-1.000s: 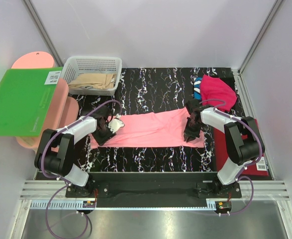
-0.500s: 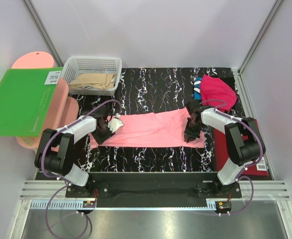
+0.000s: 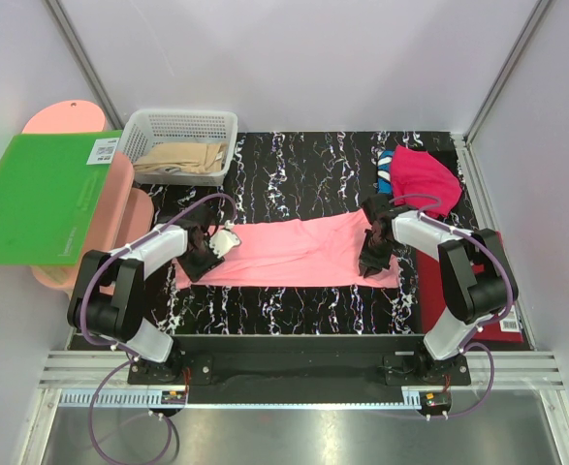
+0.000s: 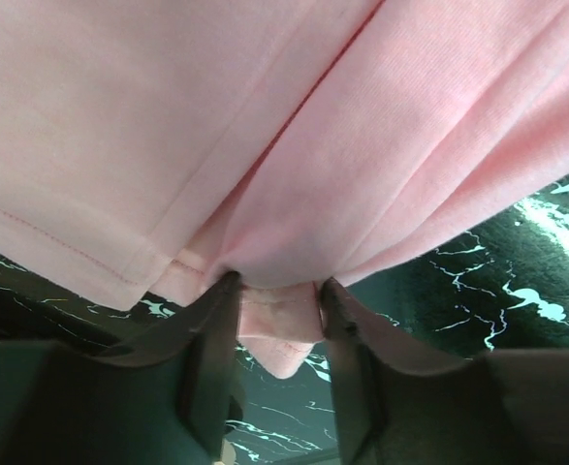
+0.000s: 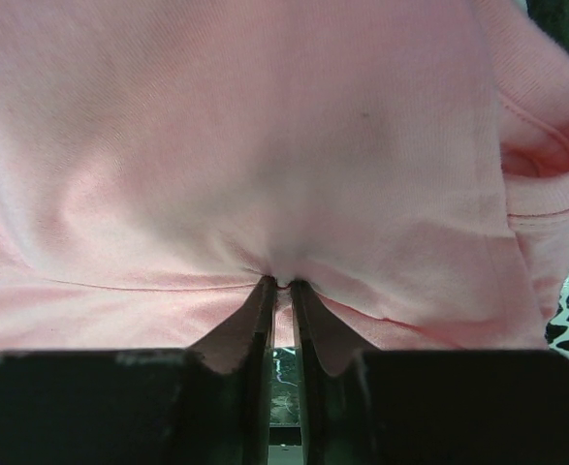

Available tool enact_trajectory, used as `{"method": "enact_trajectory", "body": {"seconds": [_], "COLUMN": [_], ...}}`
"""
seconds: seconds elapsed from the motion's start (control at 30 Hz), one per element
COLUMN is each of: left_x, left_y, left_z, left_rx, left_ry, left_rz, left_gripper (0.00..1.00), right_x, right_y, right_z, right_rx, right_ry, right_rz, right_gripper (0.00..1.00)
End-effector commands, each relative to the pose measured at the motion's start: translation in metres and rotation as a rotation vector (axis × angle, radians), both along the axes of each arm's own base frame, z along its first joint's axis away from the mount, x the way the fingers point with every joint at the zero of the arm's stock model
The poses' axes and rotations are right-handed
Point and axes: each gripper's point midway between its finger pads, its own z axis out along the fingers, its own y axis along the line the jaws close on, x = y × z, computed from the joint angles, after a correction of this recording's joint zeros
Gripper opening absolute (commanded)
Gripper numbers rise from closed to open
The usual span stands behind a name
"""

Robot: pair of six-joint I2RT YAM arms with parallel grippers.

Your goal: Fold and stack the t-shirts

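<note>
1. We see our left claw (image 4: 276, 291) pinching a bunched edge of the soft light salmon-pink t-shirt (image 4: 362, 145); cloth fills the gap between its fingers.
2. Our right claw (image 5: 280, 283) is pressed almost together on a thin fold of the same shirt.
3. Between the two claws, the shirt lies stretched flat on the black marbled desk (image 3: 303, 184).
4. Beyond the right claw lies a crumpled magenta t-shirt (image 3: 423, 177), with a blue t-shirt (image 3: 385, 165) showing at its edge nearer the left claw.
5. Beyond the left claw, a white plastic basket (image 3: 180, 116) holds tan cloth (image 3: 182, 158).
</note>
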Motion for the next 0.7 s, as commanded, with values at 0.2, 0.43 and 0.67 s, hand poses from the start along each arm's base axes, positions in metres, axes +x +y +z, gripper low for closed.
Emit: {"method": "enact_trajectory", "body": {"seconds": [0.2,0.43,0.67], "left_x": [0.017,0.018,0.018], "left_y": [0.002,0.002,0.003], "left_z": [0.014,0.018,0.02], "left_rx": [0.004,0.002,0.0], "left_ry": [-0.036,-0.039,-0.042], "left_rz": [0.001,0.002,0.006], "left_gripper": [0.36,0.41,0.51], "right_x": [-0.008,-0.009,-0.009], "right_y": [-0.017,-0.017,-0.017], "right_z": [-0.004,-0.005,-0.005], "right_rx": [-0.066,-0.065,-0.064], "right_ry": [0.005,0.009,0.008], "right_rz": [-0.003,-0.003,0.0], "right_gripper": [0.18,0.18,0.17]}}
